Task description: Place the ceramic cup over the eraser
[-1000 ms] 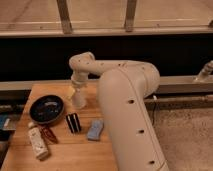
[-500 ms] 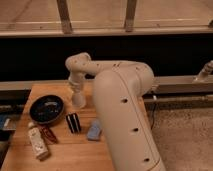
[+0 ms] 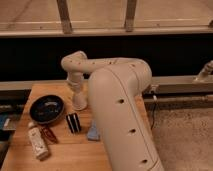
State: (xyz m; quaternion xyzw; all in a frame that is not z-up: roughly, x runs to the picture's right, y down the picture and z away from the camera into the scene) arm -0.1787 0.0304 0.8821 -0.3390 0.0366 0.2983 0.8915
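While the gripper is clamping shut on the ceramic cup from above, the eraser is lying just in front (bare wood between). A black bowl is sitting close beside them.

1. We're looking at a robot test lab: white arm reaching over a wooden table, gripper sitting on the ceramic cup.
2. We're seeing speckled carpet, a dark wall panel, metal posts up top.

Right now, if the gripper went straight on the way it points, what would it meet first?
The ceramic cup: the gripper points down at its top, apparently closed on it; below that, the table.
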